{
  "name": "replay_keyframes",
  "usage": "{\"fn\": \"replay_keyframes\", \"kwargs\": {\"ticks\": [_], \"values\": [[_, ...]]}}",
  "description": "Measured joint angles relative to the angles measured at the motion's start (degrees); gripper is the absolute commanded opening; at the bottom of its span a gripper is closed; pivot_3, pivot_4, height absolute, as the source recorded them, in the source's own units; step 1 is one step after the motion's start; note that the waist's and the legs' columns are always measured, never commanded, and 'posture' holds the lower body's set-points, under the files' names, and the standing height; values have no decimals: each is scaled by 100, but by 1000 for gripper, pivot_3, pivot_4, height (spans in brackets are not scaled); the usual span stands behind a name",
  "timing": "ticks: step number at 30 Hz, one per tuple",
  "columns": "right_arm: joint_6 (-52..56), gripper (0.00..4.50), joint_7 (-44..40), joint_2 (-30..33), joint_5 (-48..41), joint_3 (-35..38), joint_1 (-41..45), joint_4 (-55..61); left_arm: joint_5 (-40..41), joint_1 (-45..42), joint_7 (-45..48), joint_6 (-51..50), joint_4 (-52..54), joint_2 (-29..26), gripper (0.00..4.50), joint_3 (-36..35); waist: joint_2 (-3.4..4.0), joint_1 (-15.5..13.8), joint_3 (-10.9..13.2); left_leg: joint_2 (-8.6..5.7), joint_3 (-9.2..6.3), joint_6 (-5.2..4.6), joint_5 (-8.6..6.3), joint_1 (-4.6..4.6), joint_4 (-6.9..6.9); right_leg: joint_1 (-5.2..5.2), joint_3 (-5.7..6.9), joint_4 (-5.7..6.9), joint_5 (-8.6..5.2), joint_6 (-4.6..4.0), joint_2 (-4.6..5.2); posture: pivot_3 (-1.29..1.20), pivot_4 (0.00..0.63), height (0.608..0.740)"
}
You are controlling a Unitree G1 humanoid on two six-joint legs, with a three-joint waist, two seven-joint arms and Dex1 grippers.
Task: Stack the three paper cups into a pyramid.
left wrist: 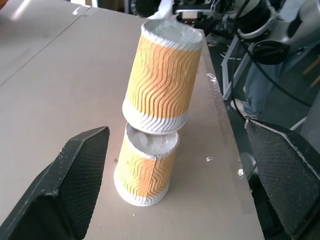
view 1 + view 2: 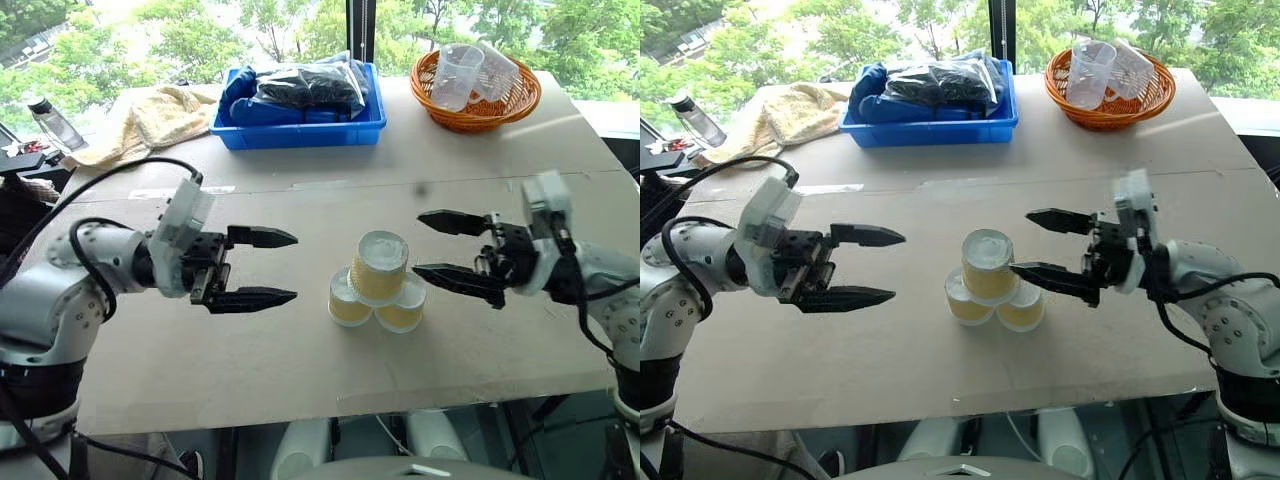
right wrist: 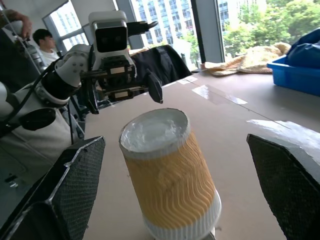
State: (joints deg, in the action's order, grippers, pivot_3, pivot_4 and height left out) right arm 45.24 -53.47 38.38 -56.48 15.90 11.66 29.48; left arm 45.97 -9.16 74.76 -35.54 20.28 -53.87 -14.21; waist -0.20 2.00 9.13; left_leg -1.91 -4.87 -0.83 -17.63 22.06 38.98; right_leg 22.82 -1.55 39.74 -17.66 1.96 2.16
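The three paper cups stand upside down as a pyramid in the middle of the table [image 2: 250,370]. Two of them, one on the left [image 2: 345,303] and one on the right [image 2: 403,312], form the base. The third cup [image 2: 380,263] rests on top of both. The cups have wavy yellow sides and white bases, and the stack [image 1: 162,85] is also seen from the side. My left gripper [image 2: 296,267] hovers open to the left of the stack, clear of it. On the stack's other side my right gripper [image 2: 417,243] is open with nothing between its fingers, its lower finger close to the cups.
A blue bin [image 2: 300,135] of dark bags sits at the back centre. An orange basket [image 2: 470,122] with clear measuring cups is at the back right. A towel [image 2: 150,115] and a bottle [image 2: 52,122] lie at the back left. A person [image 3: 42,40] is beyond the table.
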Motion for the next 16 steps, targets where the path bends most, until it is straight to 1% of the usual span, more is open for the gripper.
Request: {"fn": "replay_keyframes", "kwargs": {"ticks": [1,3,5,6,7,9,12,16], "values": [[-58,4477,-7,43,-47,284,-279,-2,-74,321,-129,7,50,59,4500,-112,0,9,0,1,1,-1,-1,0,-3,1,-2,1,0,0,-1,0,150,740],[-289,4477,-79,62,14,609,-718,-32,-242,777,-448,101,122,229,4500,-253,1,3,-1,2,2,-18,-10,-11,-5,-9,-3,3,0,0,-1,0,150,740],[-834,4477,-335,92,494,685,-1207,-281,-639,1203,-880,334,104,508,4500,-282,0,-19,-2,2,3,-23,-13,-29,-7,-30,-2,1,0,0,-1,0,150,740],[-1550,4477,-539,72,1106,583,-1468,-682,-988,1403,-1168,661,-6,806,4500,-238,0,-34,-6,0,7,-24,-13,-41,-6,-42,-4,0,0,0,0,0,150,740],[-1907,4477,-619,30,1445,515,-1579,-1000,-1160,1478,-1313,819,-124,970,4500,-166,-2,-49,-5,0,8,-24,-14,-46,-2,-48,-4,2,0,0,0,0,150,740],[-2758,4477,-884,-106,2050,323,-1688,-1831,-1488,1559,-1629,1180,-310,1393,4500,2,-2,-83,-5,0,9,-23,-13,-46,8,-47,-5,6,0,0,-1,0,150,740],[-3553,4477,-1136,-314,2495,124,-1655,-2777,-1828,1674,-1897,1639,-339,1891,4500,403,-2,-120,-5,0,8,-3,-2,-43,9,-46,-4,7,0,0,-1,0,150,740],[-4239,4477,-1239,-409,2830,-12,-1457,-3484,-2167,1729,-2194,1920,-349,2214,4500,801,0,-121,-6,1,7,-1,-1,-43,8,-45,-4,9,1,0,-1,0,150,740]]}}
